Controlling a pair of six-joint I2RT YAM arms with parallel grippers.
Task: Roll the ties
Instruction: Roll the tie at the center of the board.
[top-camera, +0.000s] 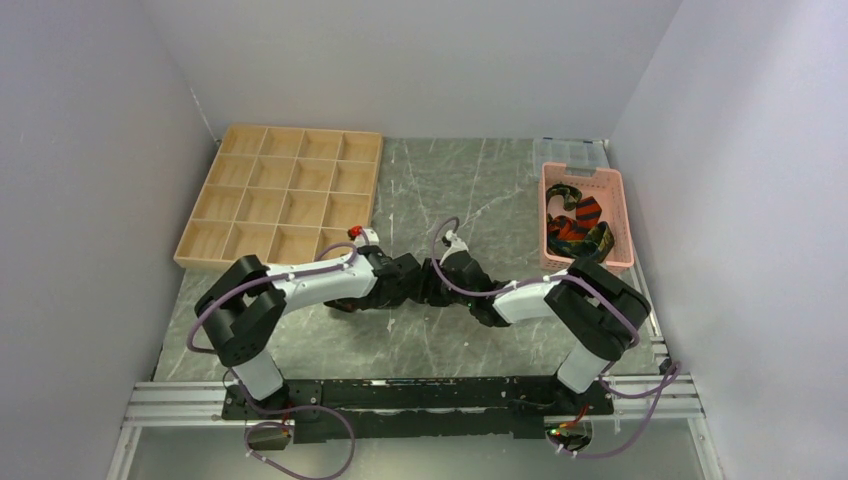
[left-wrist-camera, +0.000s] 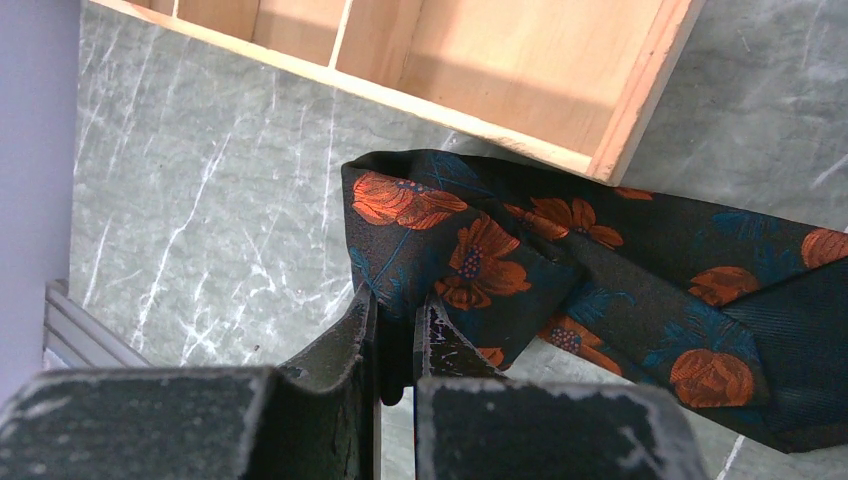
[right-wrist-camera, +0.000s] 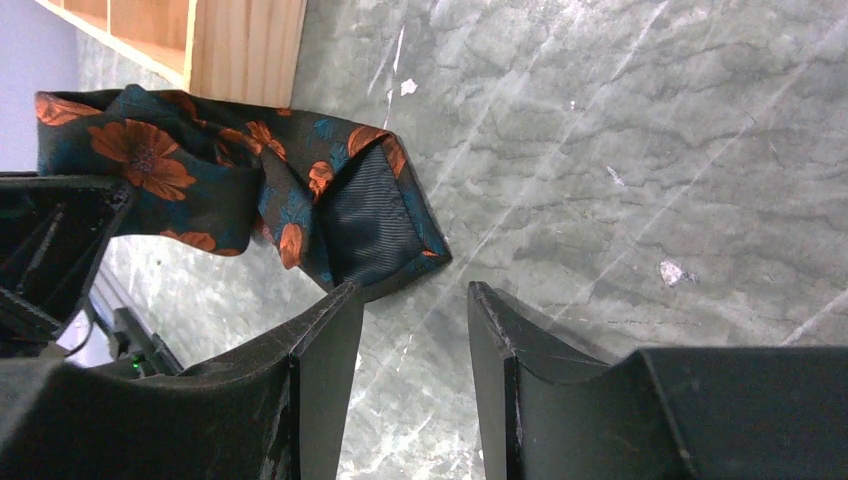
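One tie (left-wrist-camera: 620, 270) lies on the surface (left-wrist-camera: 200, 200) beside the wooden tray (left-wrist-camera: 500, 60): we see our left end effector (left-wrist-camera: 397, 312) clamped on its fold, our right end effector (right-wrist-camera: 412, 300) half-open, empty, near its tip.

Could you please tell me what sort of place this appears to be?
Probably a lab robot cell: bare white walls box in a marble-patterned table, an aluminium rail runs along its near edge, and a wooden divider tray and pink basket look staged.
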